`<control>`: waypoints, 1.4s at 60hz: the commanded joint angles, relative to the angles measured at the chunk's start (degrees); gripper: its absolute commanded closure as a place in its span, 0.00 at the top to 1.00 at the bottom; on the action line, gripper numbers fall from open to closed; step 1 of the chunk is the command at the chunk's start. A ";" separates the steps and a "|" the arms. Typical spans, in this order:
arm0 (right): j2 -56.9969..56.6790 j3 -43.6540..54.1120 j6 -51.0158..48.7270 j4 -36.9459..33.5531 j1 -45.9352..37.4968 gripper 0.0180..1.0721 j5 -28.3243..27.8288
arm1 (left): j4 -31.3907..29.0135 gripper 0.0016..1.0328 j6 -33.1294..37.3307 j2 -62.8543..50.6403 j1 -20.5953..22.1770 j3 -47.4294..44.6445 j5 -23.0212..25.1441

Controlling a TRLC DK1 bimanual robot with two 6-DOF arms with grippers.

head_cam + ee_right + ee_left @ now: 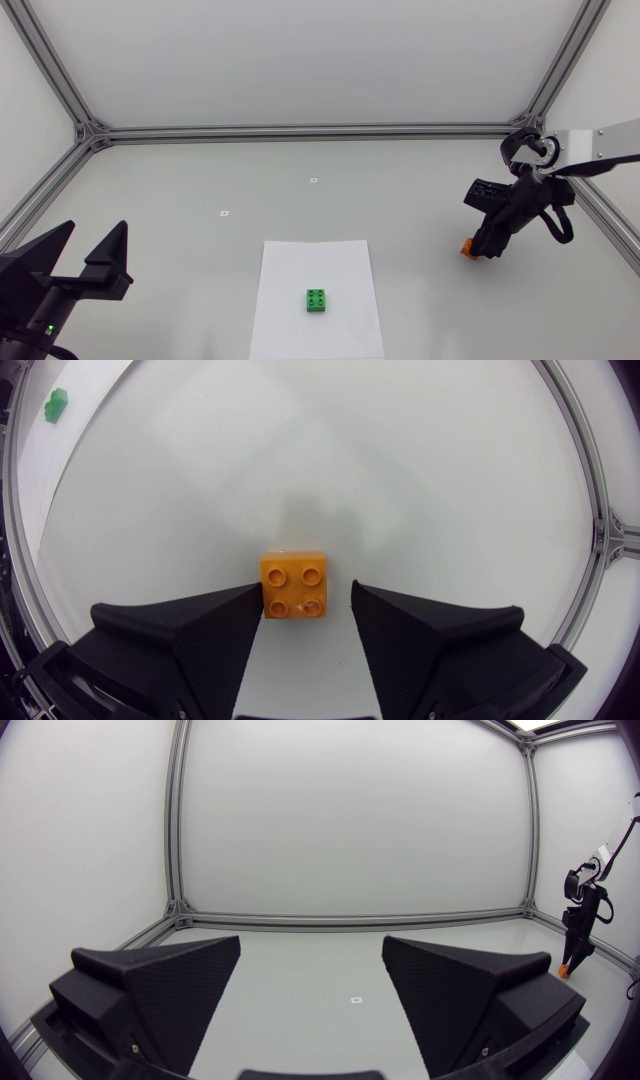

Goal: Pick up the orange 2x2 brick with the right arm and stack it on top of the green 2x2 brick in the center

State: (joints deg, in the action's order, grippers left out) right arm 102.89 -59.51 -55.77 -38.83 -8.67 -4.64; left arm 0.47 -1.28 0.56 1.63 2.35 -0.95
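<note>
The orange 2x2 brick point(294, 585) rests on the table between the fingers of my right gripper point(305, 600). One finger is against the brick's side, while a gap shows at the other, so the gripper is open. From above, the right gripper point(487, 245) stands low at the table's right, with the orange brick point(467, 250) peeking out beside it. The green 2x2 brick point(318, 300) sits on a white paper sheet point(300, 265) at centre front, far to the left of the right gripper as a small green brick point(55, 404). My left gripper point(90, 250) is open and empty at the front left.
An aluminium frame point(300, 131) borders the table at the back and sides, close behind my right arm. Small white markers point(313, 181) lie on the grey surface behind the paper. The left wrist view shows its open gripper point(310, 975) and my right arm point(580, 920) far off.
</note>
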 commanded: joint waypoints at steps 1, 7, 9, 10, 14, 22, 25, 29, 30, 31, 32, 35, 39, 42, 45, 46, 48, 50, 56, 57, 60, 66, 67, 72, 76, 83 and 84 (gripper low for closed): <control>1.61 1.15 -1.10 -0.90 0.67 0.59 0.16 | -0.65 0.96 0.31 0.23 0.04 -2.35 0.16; 1.96 1.06 -0.92 -0.90 0.93 0.59 0.16 | -0.65 0.96 0.31 0.23 0.04 -2.35 0.16; 1.96 1.06 -0.92 -0.90 1.02 0.59 0.16 | -0.65 0.96 0.31 0.23 0.04 -2.35 0.16; 1.96 0.97 -0.92 -0.90 1.02 0.59 0.25 | -0.65 0.96 0.31 0.23 0.04 -2.35 0.16; 1.96 0.97 -0.92 -0.90 1.11 0.59 0.25 | -0.65 0.96 0.31 0.23 0.04 -2.35 0.16; 1.96 0.97 -0.92 -0.99 1.28 0.59 0.34 | -0.65 0.96 0.31 0.23 0.04 -2.35 0.16; 1.96 0.88 -0.92 -0.99 1.28 0.59 0.34 | -0.65 0.96 0.31 0.23 0.04 -2.35 0.16; 1.87 0.79 -1.01 -1.07 1.28 0.57 0.34 | -0.65 0.96 0.40 0.23 0.04 -2.35 0.16; 1.87 0.79 -1.01 -1.07 1.28 0.56 0.34 | -0.65 0.96 0.31 0.23 0.04 -2.35 0.16; 1.87 0.71 -1.01 -1.07 1.20 0.56 0.34 | -0.65 0.96 0.31 0.23 0.04 -2.35 0.16; 1.87 0.62 -1.01 -1.16 1.20 0.56 0.34 | -0.65 0.96 0.31 0.23 0.04 -2.35 0.16; 1.87 0.71 -1.10 -1.16 1.20 0.56 0.34 | -0.65 0.96 0.31 0.23 0.04 -2.35 0.16; 1.87 0.71 -1.19 -1.16 1.20 0.50 0.34 | -0.65 0.96 0.31 0.23 0.04 -2.35 0.16; 1.96 0.62 -1.19 -1.16 1.20 0.47 0.34 | -0.65 0.96 0.31 0.23 0.04 -2.35 0.16; 1.96 0.62 -1.27 -1.16 1.20 0.47 0.34 | -0.65 0.96 0.31 0.23 0.04 -2.35 0.16; 1.96 0.62 -1.27 -1.16 1.20 0.47 0.34 | -0.65 0.96 0.31 0.23 0.04 -2.35 0.16; 1.96 0.53 -1.27 -1.25 1.20 0.47 0.34 | -0.65 0.96 0.31 0.23 0.04 -2.35 0.16; 1.96 0.53 -1.27 -1.25 1.20 0.47 0.34 | -0.65 0.96 0.31 0.23 0.04 -2.35 0.16; 2.14 0.53 -1.27 -1.25 1.20 0.44 0.34 | -0.65 0.96 0.40 0.23 0.04 -2.35 0.16; 2.23 0.44 -1.27 -1.25 1.20 0.44 0.34 | -0.65 0.96 0.31 0.23 0.04 -2.35 0.16; 2.40 0.44 -1.36 -1.25 1.20 0.43 0.34 | -0.65 0.96 0.31 0.23 0.04 -2.35 0.16; 2.58 0.53 -1.36 -1.25 1.28 0.42 0.34 | -0.65 0.96 0.31 0.23 0.04 -2.35 0.16; 2.58 0.53 -1.45 -1.25 1.28 0.42 0.34 | -0.65 0.96 0.31 0.23 0.04 -2.35 0.16; 2.67 0.44 -1.36 -1.34 1.46 0.40 0.34 | -0.65 0.96 0.31 0.23 0.04 -2.35 0.16; 2.58 0.53 -1.45 -1.43 1.64 0.40 0.34 | -0.65 0.96 0.31 0.23 0.04 -2.35 0.16; 2.05 0.62 -1.62 -2.04 1.81 0.32 0.34 | -0.65 0.96 0.31 0.23 0.04 -2.35 0.16; 1.96 0.53 -1.71 -2.39 1.81 0.31 0.25 | -0.65 0.96 0.31 0.23 0.04 -2.35 0.16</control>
State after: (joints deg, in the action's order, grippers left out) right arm 103.96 -59.51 -55.79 -39.42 -7.38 -4.60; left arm 0.47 -1.30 0.56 1.63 2.35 -0.95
